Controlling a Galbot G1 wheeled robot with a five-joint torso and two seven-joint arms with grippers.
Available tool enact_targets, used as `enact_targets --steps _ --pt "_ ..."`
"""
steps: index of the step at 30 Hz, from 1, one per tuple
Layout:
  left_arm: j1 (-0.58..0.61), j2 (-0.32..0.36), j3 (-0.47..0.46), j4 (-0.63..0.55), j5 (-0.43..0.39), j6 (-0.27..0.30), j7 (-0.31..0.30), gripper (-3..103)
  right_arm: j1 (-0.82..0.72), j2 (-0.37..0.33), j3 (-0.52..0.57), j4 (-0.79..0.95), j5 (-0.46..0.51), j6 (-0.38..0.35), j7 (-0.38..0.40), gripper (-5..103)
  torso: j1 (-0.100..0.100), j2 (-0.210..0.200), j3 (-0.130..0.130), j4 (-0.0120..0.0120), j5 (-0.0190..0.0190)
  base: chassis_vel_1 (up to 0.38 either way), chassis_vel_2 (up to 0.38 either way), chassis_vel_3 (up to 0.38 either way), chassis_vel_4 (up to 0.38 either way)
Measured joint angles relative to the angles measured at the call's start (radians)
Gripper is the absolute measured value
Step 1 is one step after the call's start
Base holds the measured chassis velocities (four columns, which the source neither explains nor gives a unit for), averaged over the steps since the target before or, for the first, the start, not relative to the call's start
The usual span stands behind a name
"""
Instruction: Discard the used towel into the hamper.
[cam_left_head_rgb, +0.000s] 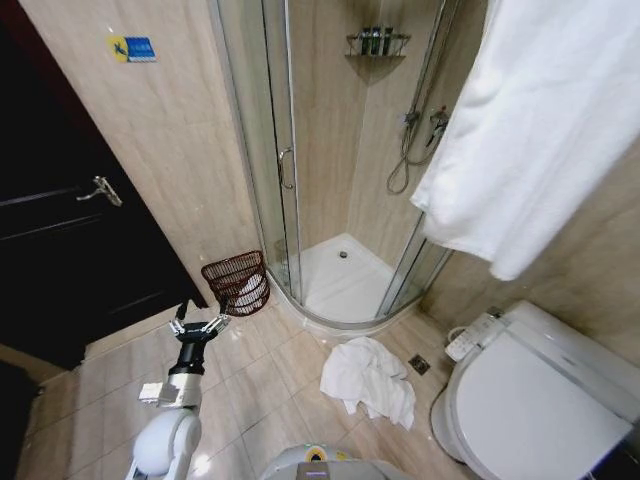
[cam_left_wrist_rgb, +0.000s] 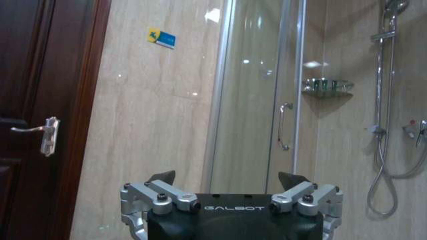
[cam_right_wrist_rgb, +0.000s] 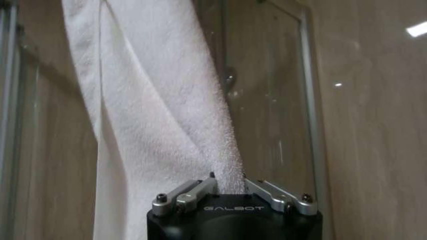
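1. Nearest the robot, the left arm reaches forward over the tiled floor (cam_left_head_rgb: 250, 390). The left gripper (cam_left_head_rgb: 198, 325) hangs above the tiles with its jaws spread wide and nothing between them; the left wrist view shows both fingertips (cam_left_wrist_rgb: 163, 176) well apart.
2. A crumpled white towel on the floor (cam_left_head_rgb: 368, 380) lies to the right of that arm, between it and the toilet (cam_left_head_rgb: 540, 400). It is well apart from the left gripper.
3. The right gripper (cam_right_wrist_rgb: 228, 181) is closed on the hanging white towel (cam_right_wrist_rgb: 153, 120), whose cloth bunches together right where it enters the jaws. In the head view this towel (cam_left_head_rgb: 530, 130) drapes down at the upper right, above the toilet.
4. Just beyond the left gripper stands the hamper (cam_left_head_rgb: 236, 281), tilted, on the floor against the beige wall and touching the shower enclosure (cam_left_head_rgb: 290, 150). Something pale lies inside it.
5. Farther left is a dark door (cam_left_head_rgb: 60, 230) with a metal handle (cam_left_wrist_rgb: 41, 135).
6. Farthest off, inside the shower, a corner shelf (cam_left_head_rgb: 378, 44) holds bottles beside the shower hose (cam_left_wrist_rgb: 380, 150).
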Motion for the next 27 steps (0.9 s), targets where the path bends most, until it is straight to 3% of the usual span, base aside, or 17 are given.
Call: enact_targets --steps 3,5,10,15,18,27 --pt "-0.001 -0.001 0.0 -0.003 0.0 0.007 -0.001 100 -0.022 0.052 0.003 0.007 -0.048 0.034 -0.059 3 0.0 0.0 0.0 -0.0003 -0.0002 0.0 0.0 0.0 0.0" --pt "-0.004 -0.004 0.0 -0.006 0.003 0.011 -0.002 100 -0.047 0.118 0.002 0.026 -0.099 0.083 -0.157 3 0.0 0.0 0.0 0.0 -0.0009 0.0 0.0 0.0 0.0" --pt "-0.007 0.001 -0.005 -0.017 0.003 0.021 -0.008 100 -0.075 0.222 -0.025 0.089 -0.134 0.111 -0.195 3 0.0 0.0 0.0 0.0006 -0.002 0.0 0.0 0.0 0.0" --pt "-0.007 0.005 -0.01 -0.021 -0.029 0.036 -0.023 100 -0.176 0.378 -0.052 0.168 -0.28 0.125 -0.269 3 0.0 0.0 0.0 0.0003 -0.0006 0.0 0.0 0.0 0.0" --pt "-0.008 0.006 -0.009 -0.019 -0.031 0.039 -0.025 100 -0.22 0.431 -0.053 0.185 -0.314 0.127 -0.284 3 0.0 0.0 0.0 0.0 -0.0002 0.0 0.0 0.0 0.0" --pt "-0.015 -0.002 0.002 -0.015 -0.02 0.043 -0.025 100 -0.276 0.506 -0.058 0.212 -0.416 0.141 -0.349 3 0.0 0.0 0.0 0.0004 -0.0008 0.0 0.0 0.0 0.0"
